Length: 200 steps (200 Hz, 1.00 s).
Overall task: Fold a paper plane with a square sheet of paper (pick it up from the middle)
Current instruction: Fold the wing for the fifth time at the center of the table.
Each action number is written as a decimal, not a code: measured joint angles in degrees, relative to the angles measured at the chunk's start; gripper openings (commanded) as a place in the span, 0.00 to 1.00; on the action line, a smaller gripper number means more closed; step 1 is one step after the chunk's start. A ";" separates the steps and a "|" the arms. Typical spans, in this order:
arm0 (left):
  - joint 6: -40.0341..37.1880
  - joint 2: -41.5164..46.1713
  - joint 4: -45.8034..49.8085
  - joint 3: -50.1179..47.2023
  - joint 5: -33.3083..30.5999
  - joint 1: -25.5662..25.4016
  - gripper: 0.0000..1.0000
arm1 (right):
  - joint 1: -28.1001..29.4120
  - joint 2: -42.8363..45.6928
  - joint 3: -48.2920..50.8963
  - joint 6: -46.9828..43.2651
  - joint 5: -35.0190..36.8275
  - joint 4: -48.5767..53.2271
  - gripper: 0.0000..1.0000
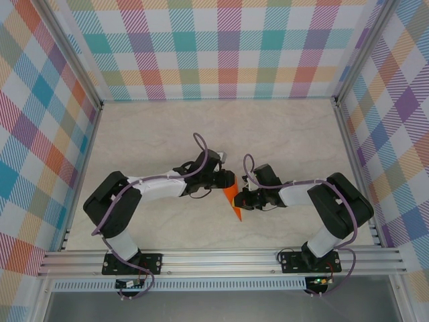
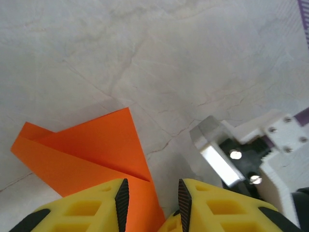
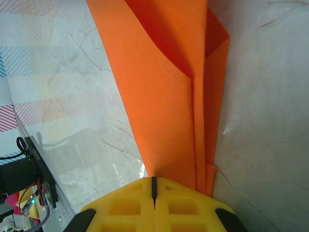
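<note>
Half-folded orange paper (image 1: 232, 196) on desk (image 1: 167, 134), between arms. Right hand (image 3: 154, 186) fully closed, tips on narrow end, apparently pinning it so crease holds. Left hand (image 2: 152, 193) partly open, hovering above paper, ready to pinch flap.

Left gripper (image 1: 225, 182) and right gripper (image 1: 244, 200) flank the pointed orange paper plane (image 1: 232, 198).

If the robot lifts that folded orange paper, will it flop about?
Probably a little: the orange paper looks thin, and one flap curls loosely. The stacked folds along its edge likely stiffen it lengthwise. Being so thin, it could slide easily on the smooth table.
</note>
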State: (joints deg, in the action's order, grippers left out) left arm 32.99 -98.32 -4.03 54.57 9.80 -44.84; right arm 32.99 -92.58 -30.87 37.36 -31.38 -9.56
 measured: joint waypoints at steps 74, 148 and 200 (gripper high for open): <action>1.27 -6.99 -1.86 0.00 -3.98 0.35 0.33 | 0.00 0.00 0.11 -0.37 -0.04 -0.13 0.02; 0.33 -8.13 -3.63 0.37 -3.96 3.98 0.34 | 0.00 0.00 0.20 -0.81 -0.17 -0.31 0.02; -1.62 -8.33 -3.13 0.87 -2.64 4.42 0.36 | 0.00 0.00 0.20 -0.81 -0.20 -0.31 0.02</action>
State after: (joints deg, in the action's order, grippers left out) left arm 31.38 -106.65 -7.16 55.44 7.16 -40.42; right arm 32.99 -92.58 -30.68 36.56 -31.57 -9.87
